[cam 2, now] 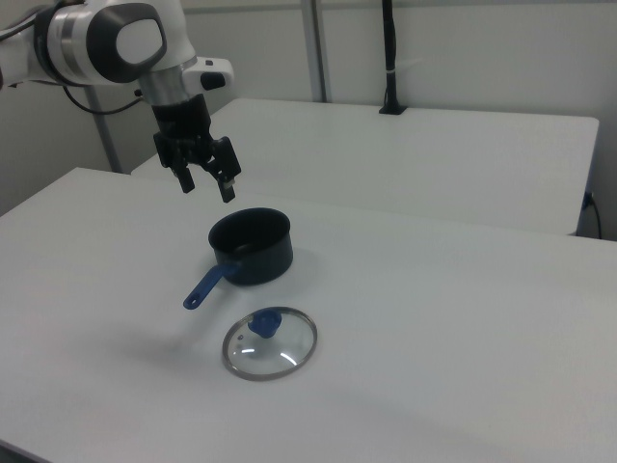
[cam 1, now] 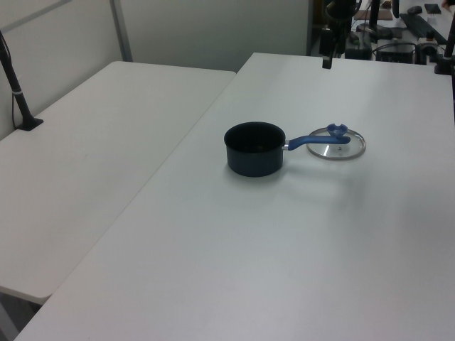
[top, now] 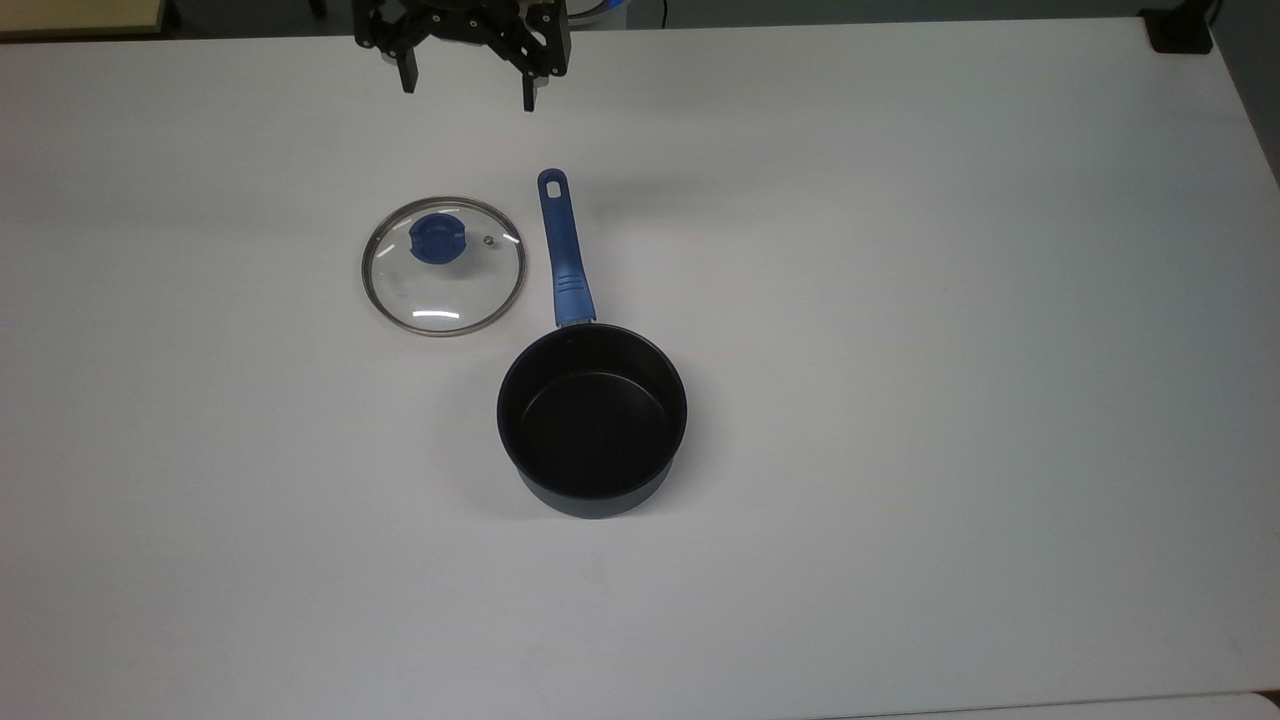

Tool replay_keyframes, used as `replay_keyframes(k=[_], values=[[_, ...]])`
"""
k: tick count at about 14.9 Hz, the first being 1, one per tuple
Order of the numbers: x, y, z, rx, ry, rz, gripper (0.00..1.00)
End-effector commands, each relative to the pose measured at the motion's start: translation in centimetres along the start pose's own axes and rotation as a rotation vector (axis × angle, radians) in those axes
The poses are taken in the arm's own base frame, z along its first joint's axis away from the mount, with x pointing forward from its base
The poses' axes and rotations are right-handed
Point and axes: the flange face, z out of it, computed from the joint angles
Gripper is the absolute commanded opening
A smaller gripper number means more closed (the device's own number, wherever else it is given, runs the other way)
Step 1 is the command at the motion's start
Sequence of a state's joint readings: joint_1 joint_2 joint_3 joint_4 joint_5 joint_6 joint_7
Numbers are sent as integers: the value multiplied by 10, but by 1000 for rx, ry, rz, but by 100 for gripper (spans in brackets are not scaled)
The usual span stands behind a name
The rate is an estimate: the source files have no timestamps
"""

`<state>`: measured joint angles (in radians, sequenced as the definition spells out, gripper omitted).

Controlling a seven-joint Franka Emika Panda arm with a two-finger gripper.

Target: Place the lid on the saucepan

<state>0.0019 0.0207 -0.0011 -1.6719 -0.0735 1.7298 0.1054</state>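
The lid (top: 443, 265), clear glass with a metal rim and a blue knob, lies flat on the white table (top: 900, 300) beside the saucepan's blue handle (top: 564, 250). The dark saucepan (top: 592, 418) stands upright and empty, handle pointing to the top view's upper edge. The lid (cam 2: 270, 343) sits nearer the camera than the saucepan (cam 2: 251, 247) in the right view, and behind the handle in the left view (cam 1: 335, 145), right of the saucepan (cam 1: 254, 148). My gripper (top: 468, 88) hangs open high above the table, empty, beyond the handle's end (cam 2: 206, 187).
A second white table (cam 1: 92, 156) adjoins on the left view's left, with a black post (cam 1: 15, 85) clamped at its edge. Desk clutter (cam 1: 398, 28) lies past the far edge. Another black clamp (top: 1178, 30) sits at the top view's upper right corner.
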Motion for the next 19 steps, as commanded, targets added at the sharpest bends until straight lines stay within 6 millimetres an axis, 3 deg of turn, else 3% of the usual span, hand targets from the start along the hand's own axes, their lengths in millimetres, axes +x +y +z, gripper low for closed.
replay_keyframes(k=[1, 19], values=[[-6, -2, -3, -16, -18, 2, 100], [-1, -1, 6, -14, -26, -4, 100]])
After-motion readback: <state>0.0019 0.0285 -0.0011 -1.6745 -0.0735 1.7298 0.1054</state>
